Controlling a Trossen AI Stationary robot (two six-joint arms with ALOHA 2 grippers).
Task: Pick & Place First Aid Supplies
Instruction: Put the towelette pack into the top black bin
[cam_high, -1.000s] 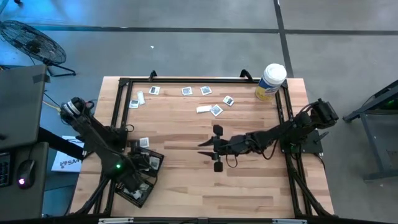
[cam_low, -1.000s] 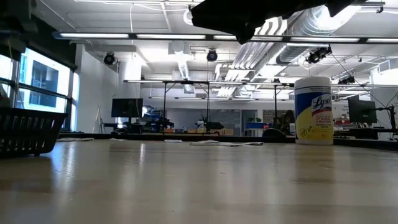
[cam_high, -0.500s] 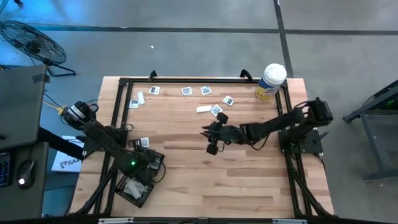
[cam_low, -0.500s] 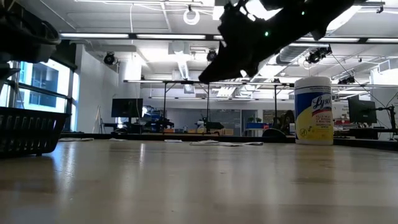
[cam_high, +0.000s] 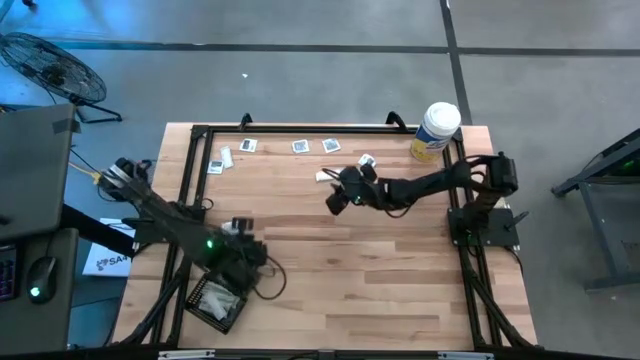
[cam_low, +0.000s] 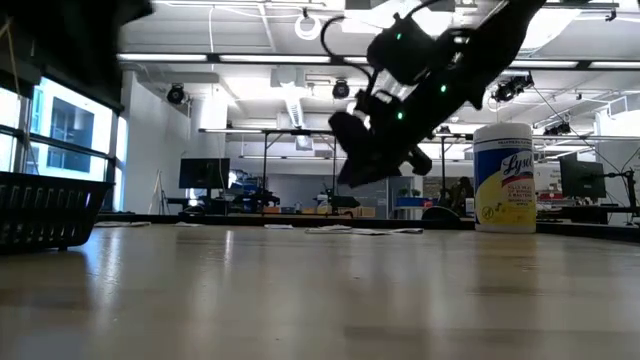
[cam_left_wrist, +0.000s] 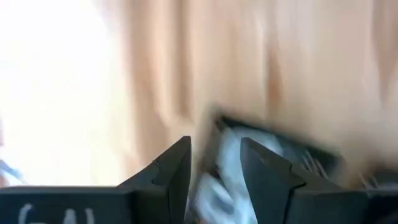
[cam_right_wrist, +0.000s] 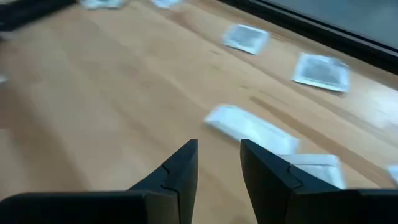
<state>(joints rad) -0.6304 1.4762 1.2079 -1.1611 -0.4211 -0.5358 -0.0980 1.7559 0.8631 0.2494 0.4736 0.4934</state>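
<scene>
Bare table mid-front; canister seemingly blocks the far-right corner.

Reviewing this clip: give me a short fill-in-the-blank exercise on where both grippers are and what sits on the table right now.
1. The left gripper is over the black mesh ____.
2. The right gripper reaches toward the packets at the table's ____ edge.
3. The white canister carries a ____ label.
4. The right gripper's fingers hold ____.

Missing words: tray; far; yellow; nothing

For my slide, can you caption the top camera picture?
Right gripper reaches toward small white packets; left gripper near black mesh tray.
</scene>
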